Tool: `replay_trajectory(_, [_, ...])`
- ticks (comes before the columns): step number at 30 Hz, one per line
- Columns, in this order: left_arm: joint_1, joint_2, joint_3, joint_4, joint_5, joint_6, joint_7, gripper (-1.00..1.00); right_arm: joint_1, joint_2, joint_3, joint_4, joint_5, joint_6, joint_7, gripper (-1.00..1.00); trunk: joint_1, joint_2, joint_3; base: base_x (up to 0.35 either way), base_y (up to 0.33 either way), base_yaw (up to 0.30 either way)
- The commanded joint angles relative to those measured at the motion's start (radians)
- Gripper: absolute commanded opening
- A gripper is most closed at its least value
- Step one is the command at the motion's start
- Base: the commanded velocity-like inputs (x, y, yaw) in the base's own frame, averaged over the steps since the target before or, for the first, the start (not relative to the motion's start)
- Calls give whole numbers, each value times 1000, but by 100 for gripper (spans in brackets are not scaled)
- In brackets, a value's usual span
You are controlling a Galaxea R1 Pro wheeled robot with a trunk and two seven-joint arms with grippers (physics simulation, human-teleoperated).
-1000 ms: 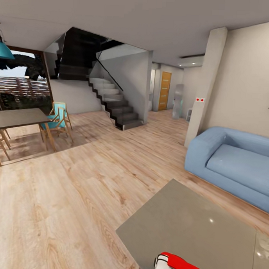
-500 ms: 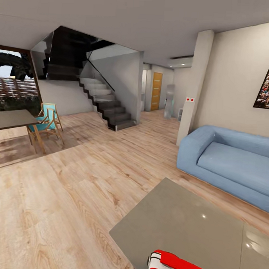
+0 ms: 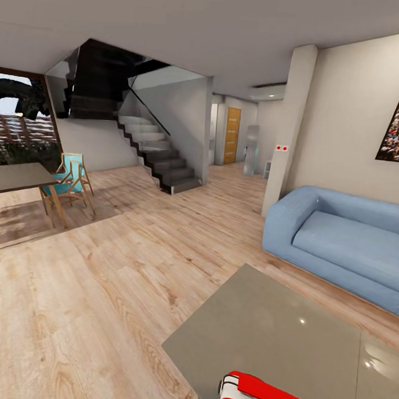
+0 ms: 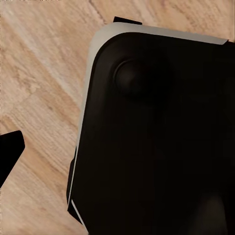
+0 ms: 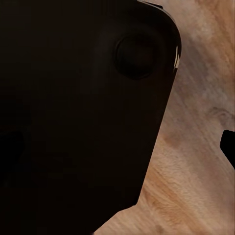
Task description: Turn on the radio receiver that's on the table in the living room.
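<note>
Red radio receiver on glossy table

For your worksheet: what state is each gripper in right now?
Left gripper: cannot be told.
Right gripper: cannot be told.

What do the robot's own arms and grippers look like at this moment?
Little can be seen. The left wrist view catches one matte black, pointed finger tip at the picture's edge, and the right wrist view a similar black tip. Each view also has a large black panel with a rounded corner, a round boss and a thin pale rim, probably robot bodywork. No cables or markings are discernible.
</note>
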Motion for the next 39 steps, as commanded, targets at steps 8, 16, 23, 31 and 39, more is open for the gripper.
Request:
replay_trajectory(8, [0,0,-5,0,-1,0,2,100,0,0,0,0,-1,1,0,100,-31,56,25,0,0,0])
replay_trajectory(16, [0,1,-5,0,0,0,3,100,0,0,-1,0,-1,4,-1,100,-61,112,50,0,0,0])
replay_trajectory(23, [0,1,-5,0,2,0,3,100,0,1,-1,0,-1,4,0,100,-88,161,72,0,0,0])
replay_trajectory(31, [0,1,-5,0,3,0,3,100,0,-3,2,0,-1,3,1,100,-119,217,89,0,0,0])
replay_trajectory(39, [0,1,-5,0,3,0,3,100,0,-3,3,0,-1,3,2,100,-150,273,101,0,0,0])
